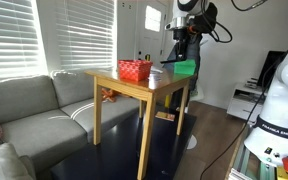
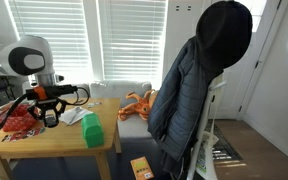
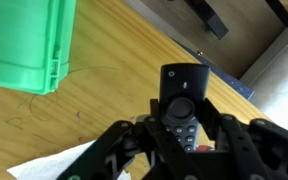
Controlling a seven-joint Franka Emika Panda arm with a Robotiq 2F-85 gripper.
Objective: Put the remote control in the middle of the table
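In the wrist view the black remote control (image 3: 181, 95) lies lengthwise between my gripper's two fingers (image 3: 182, 128), which are shut on its lower half. Its round button pad faces the camera. It hangs over the honey-coloured wooden table (image 3: 114, 100), near the table's edge and beside the green box (image 3: 24, 40). In both exterior views the gripper (image 1: 181, 52) (image 2: 52, 112) is low over the table (image 1: 134, 92) (image 2: 44, 152), between the red mesh basket (image 1: 135, 70) (image 2: 19, 122) and the green box (image 1: 186, 68) (image 2: 92, 130). The remote is small and blurry but can be made out in the second exterior view.
A grey sofa (image 1: 34, 110) stands beside the table. A dark jacket on a rack (image 2: 194, 80) hangs close to the table. An orange toy (image 2: 136, 102) lies behind it. A white sheet (image 3: 54, 165) lies on the table under the gripper. Dark floor shows past the table edge (image 3: 234, 30).
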